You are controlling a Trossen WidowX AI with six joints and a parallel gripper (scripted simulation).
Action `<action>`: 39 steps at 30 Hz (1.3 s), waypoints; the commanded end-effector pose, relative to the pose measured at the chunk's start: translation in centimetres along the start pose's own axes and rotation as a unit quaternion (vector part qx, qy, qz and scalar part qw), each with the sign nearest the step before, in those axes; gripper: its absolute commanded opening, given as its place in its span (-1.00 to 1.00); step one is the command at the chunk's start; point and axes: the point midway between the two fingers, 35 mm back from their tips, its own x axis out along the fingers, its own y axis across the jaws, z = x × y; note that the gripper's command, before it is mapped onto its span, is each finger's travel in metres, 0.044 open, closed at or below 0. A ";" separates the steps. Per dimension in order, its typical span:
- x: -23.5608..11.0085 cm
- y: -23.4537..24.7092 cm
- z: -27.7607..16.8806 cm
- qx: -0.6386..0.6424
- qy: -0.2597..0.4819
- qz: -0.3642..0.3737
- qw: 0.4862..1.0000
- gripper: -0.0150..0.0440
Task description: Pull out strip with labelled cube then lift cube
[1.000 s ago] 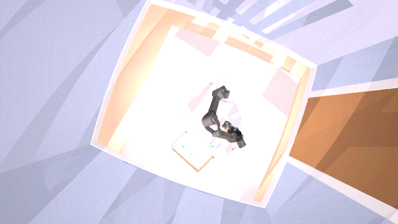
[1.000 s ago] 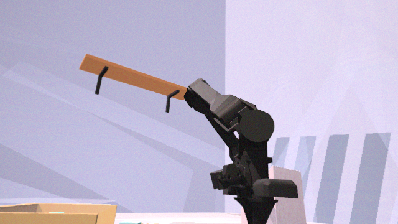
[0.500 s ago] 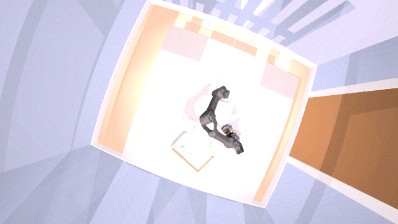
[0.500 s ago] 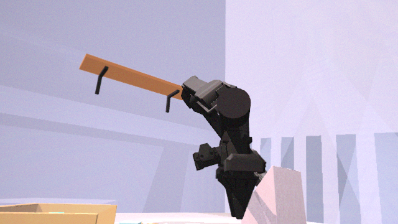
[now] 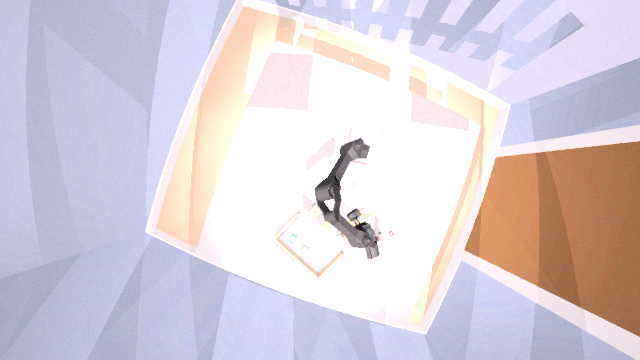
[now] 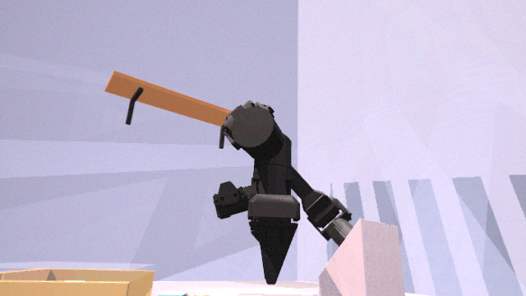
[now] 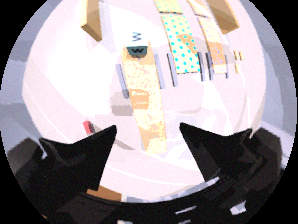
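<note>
The labelled cube (image 7: 137, 51), dark teal with a W on its near face, sits at the far end of a pale orange patterned strip (image 7: 150, 112) in the wrist view. This strip's near end reaches toward my fingers. A teal-dotted strip (image 7: 179, 42) and a narrower pale orange patterned strip (image 7: 216, 46) lie to its right, each crossed by a line near its far part. My gripper (image 7: 148, 127) (image 6: 271, 281) is open and empty, pointing down; its fingertips appear either side of the orange strip's near part. In the top view the fingers are hidden.
Short grey rails (image 7: 122, 80) flank the strips. An orange-walled tray (image 5: 297, 257) (image 6: 141, 284) stands beside the arm, its wall ends (image 7: 91, 24) showing past the cube. A pink block (image 6: 380, 259) stands right of the gripper. A small red piece (image 7: 88, 127) lies near the left finger.
</note>
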 end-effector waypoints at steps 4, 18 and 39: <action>-0.3 0.3 2.7 -0.001 -0.003 -0.001 1.000 1.00; -1.1 0.9 8.5 0.000 -0.004 -0.001 1.000 1.00; 0.1 1.3 12.7 0.001 -0.005 -0.001 1.000 0.36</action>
